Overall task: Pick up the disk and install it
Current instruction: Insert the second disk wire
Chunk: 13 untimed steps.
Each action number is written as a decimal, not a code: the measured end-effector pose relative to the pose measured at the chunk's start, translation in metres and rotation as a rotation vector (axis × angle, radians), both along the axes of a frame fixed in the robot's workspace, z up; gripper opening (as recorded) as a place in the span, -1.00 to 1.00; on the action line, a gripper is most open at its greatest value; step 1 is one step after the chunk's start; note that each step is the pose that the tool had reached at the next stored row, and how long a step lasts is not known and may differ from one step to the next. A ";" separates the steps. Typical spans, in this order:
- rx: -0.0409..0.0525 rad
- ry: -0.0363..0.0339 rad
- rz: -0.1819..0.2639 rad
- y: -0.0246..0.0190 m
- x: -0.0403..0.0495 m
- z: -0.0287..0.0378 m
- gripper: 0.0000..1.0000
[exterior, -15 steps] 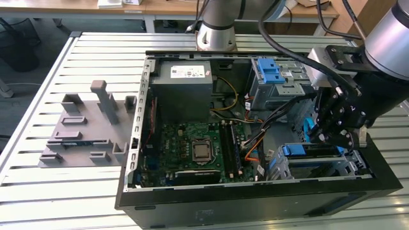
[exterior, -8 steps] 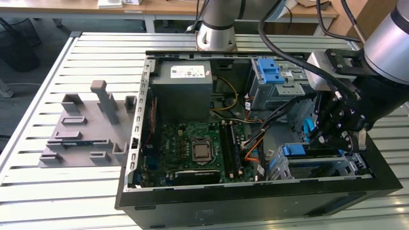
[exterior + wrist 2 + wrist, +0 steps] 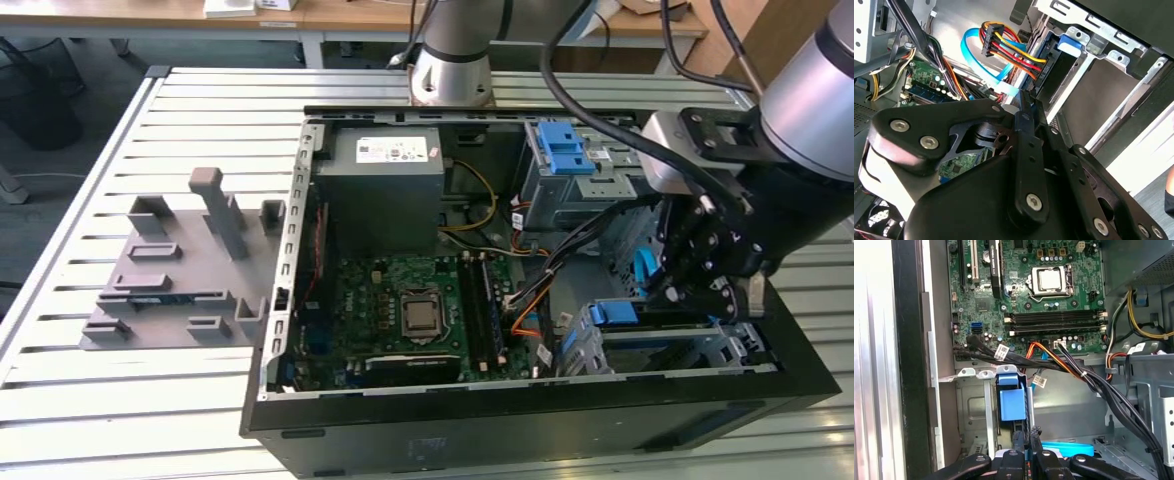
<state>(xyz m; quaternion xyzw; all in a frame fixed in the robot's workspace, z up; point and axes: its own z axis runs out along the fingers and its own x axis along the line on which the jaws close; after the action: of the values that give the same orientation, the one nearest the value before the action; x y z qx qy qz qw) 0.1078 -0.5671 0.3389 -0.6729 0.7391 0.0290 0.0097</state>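
Setting: slatted metal counter (image 3: 80, 400) carrying an open black computer case (image 3: 534, 420), motherboard (image 3: 414, 310) exposed; grey moulded fixture (image 3: 180, 270) beside the case on the exterior view's left.

Item: the disk (image 3: 1014, 402), blue-framed, stands on edge in the drive cage (image 3: 667, 345) at the case's near corner, its blue tab uppermost.

Hand (image 3: 1026, 440): lowered into the cage directly over the disk's frame, fingers close together at its top edge; whether they actually clamp it, I cannot tell.

Handling, judged: rigid, moderately heavy, shock-sensitive; smooth metal faces. Best held by the plastic frame's edges, clear of the cables (image 3: 1014, 55) nearby.
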 end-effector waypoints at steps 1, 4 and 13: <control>-0.0001 0.0000 0.000 0.0000 0.0005 -0.0002 -0.68; 0.0001 0.0000 0.000 0.0000 0.0009 -0.0009 -0.68; 0.0000 0.0001 0.000 0.0000 0.0019 -0.0028 -0.68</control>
<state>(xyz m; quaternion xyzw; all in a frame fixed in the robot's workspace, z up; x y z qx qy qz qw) 0.1097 -0.5671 0.3361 -0.6728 0.7392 0.0291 0.0097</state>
